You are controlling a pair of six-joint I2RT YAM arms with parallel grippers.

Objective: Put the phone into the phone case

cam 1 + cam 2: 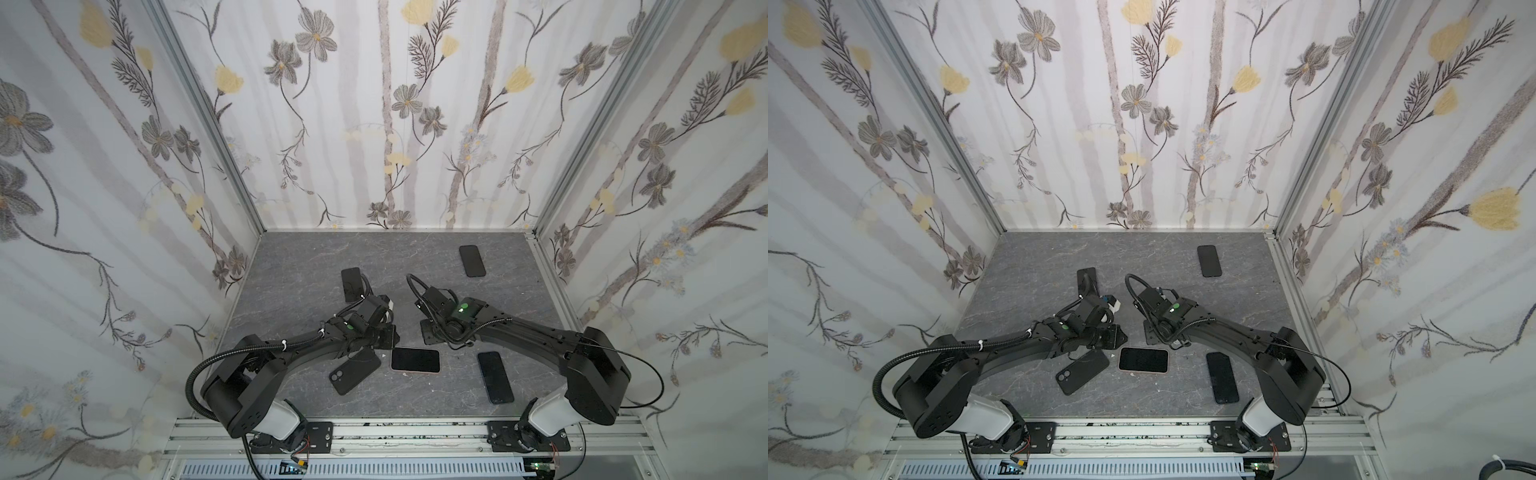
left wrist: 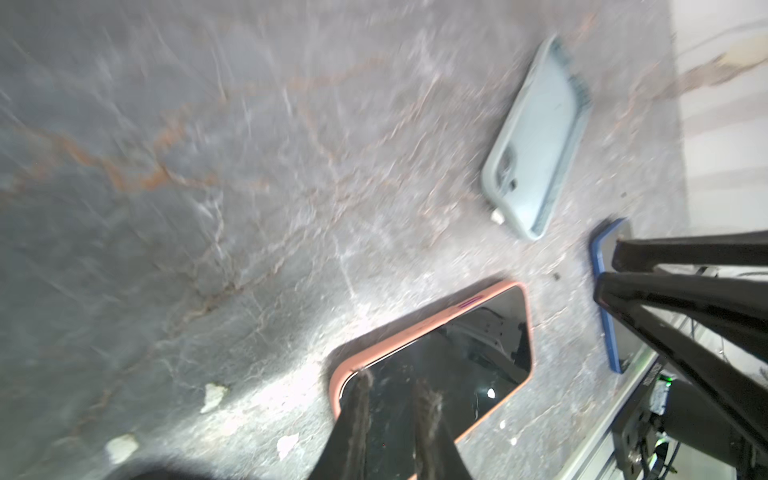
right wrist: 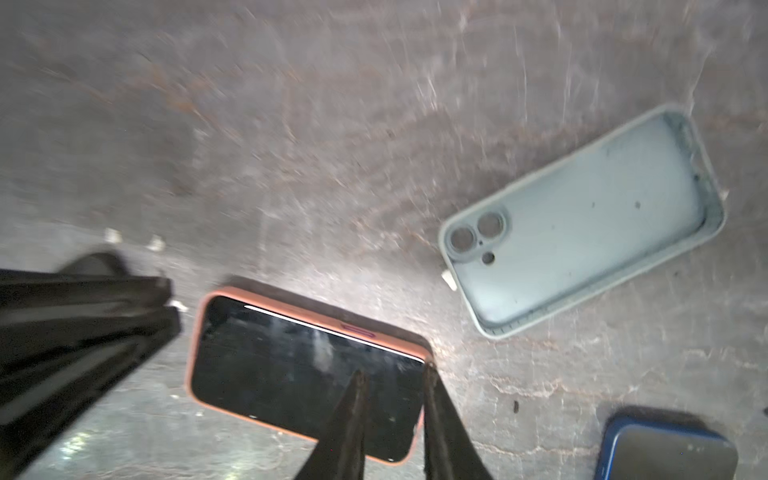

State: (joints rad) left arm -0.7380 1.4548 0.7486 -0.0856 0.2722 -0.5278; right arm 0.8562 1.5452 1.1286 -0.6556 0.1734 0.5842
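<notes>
In both top views the phone (image 1: 415,360) sits screen-up inside a salmon case (image 1: 419,374), flat on the counter (image 1: 316,257). The left gripper (image 1: 385,336) and right gripper (image 1: 430,334) hang close over its far long edge. The left wrist view shows the left gripper (image 2: 392,386) slightly parted and empty, tips over one end of the phone (image 2: 449,365). The right wrist view shows the right gripper (image 3: 395,382) narrowly parted and empty over the phone's other end, one finger at the salmon case rim. An empty grey-blue case (image 3: 582,220) lies near the phone.
</notes>
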